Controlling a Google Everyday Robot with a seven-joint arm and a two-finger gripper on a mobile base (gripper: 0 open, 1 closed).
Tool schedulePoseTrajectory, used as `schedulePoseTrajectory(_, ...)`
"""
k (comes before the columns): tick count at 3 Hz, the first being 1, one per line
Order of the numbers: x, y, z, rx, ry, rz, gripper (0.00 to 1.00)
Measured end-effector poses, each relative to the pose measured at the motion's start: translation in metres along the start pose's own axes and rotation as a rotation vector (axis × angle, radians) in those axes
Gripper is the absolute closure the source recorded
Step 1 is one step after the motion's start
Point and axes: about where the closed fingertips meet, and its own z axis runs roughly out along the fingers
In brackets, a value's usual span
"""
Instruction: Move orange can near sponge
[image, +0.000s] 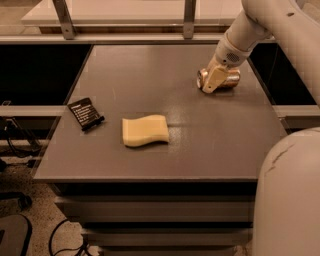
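Note:
The orange can (226, 79) lies on its side at the far right of the grey table (200, 150), silver end facing left. My gripper (214, 78) reaches down from the upper right and straddles the can. One pale finger (213, 81) crosses the can's front and the other is hidden behind it, and the gripper is still closing on the can. The pale yellow sponge (145, 130) lies flat near the table's middle front, well to the left of the can and nearer than it.
A small black card with white text (86, 113) lies near the table's left edge. A rail with two metal posts (189, 17) runs behind the table. My white robot body (290, 195) fills the lower right corner.

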Motion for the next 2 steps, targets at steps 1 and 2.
schedulePoseTrajectory(1, -0.0002, 0.0026, -0.0026, -0.003, -0.005, -0.007, 0.64)
schedulePoseTrajectory(2, -0.0088, 0.0109, -0.0108, -0.018, -0.027, -0.056, 0.88)
